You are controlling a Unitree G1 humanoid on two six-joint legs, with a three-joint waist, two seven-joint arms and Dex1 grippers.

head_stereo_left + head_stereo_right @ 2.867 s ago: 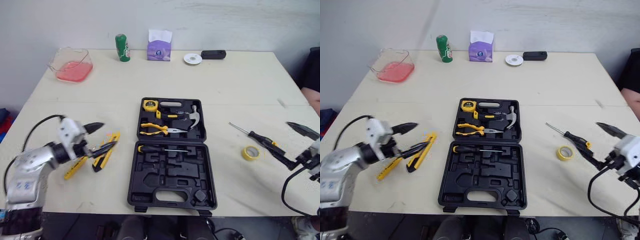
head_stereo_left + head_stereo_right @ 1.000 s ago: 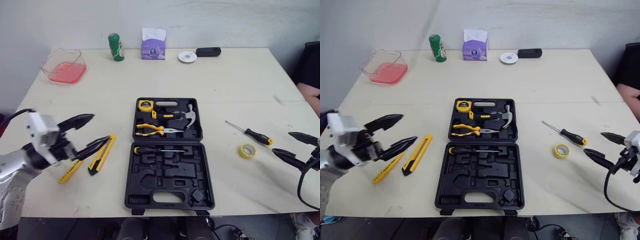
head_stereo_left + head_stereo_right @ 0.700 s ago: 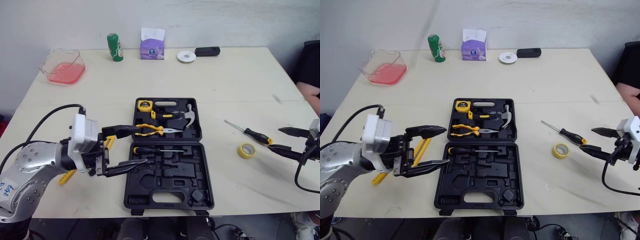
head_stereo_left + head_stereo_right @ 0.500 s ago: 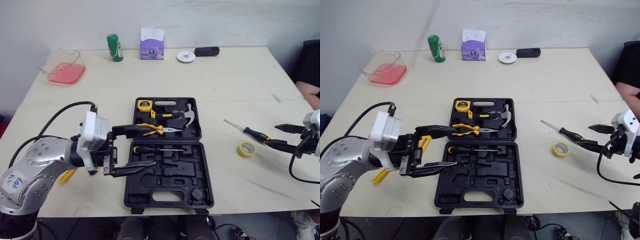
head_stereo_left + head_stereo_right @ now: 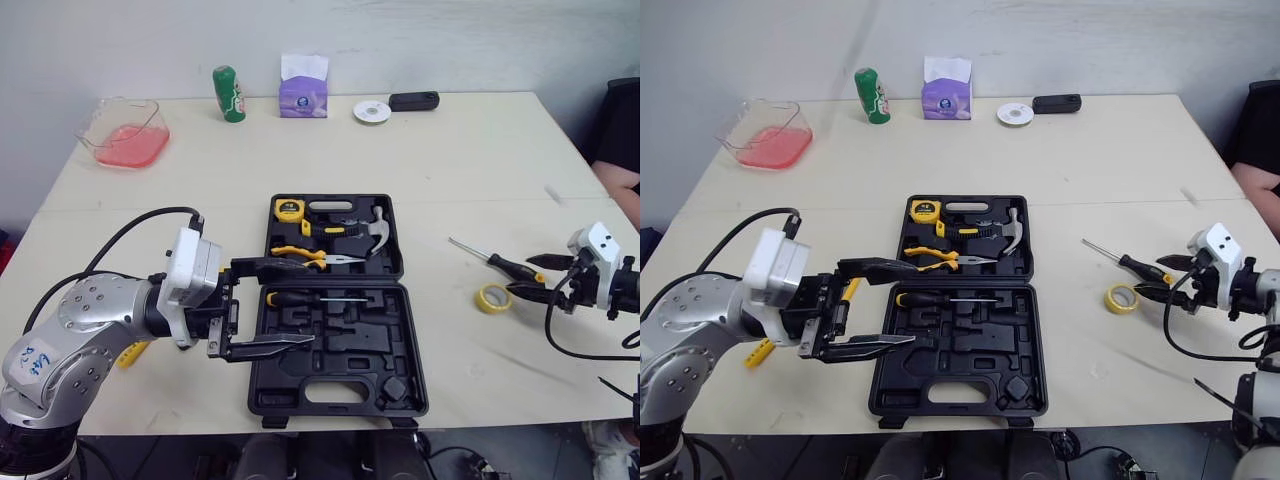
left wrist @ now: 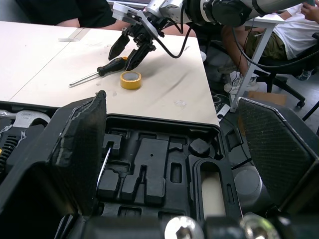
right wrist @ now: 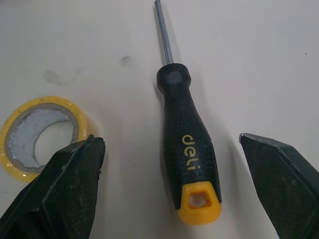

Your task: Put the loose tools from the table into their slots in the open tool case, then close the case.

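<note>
**Right pincer: take the screwdriver by the handle**

- The right gripper [image 5: 528, 276] is spread wide and holds nothing. One finger sits on each side of the screwdriver [image 7: 188, 149], which lies flat on the table right of the case [image 5: 345, 385].
- The handle end points toward the wrist and the shaft points away. You're lined up along the tool, so there's no need to re-yaw.
- The tape [image 7: 22, 134] sits just beside the handle, right at one finger. Drop that finger into the gap between tape and handle. If it lands on the roll, the close will likely drag the roll in and skew the grip.
- Go down until the tips are at table level, then close on the fat black middle of the handle, not the yellow cap. A cap grip will probably let the shaft droop.
- The left gripper [image 5: 306, 301] is also wide open and empty, hanging over the case's near half. I'd pull it clear before you carry over.
- One driver [image 5: 310, 298] already sits in the near half, and I can't tell which free slot takes this one. Check before you lower.
- A yellow knife [image 5: 758, 351] is loose on the table left of the case. Take it later.
</note>
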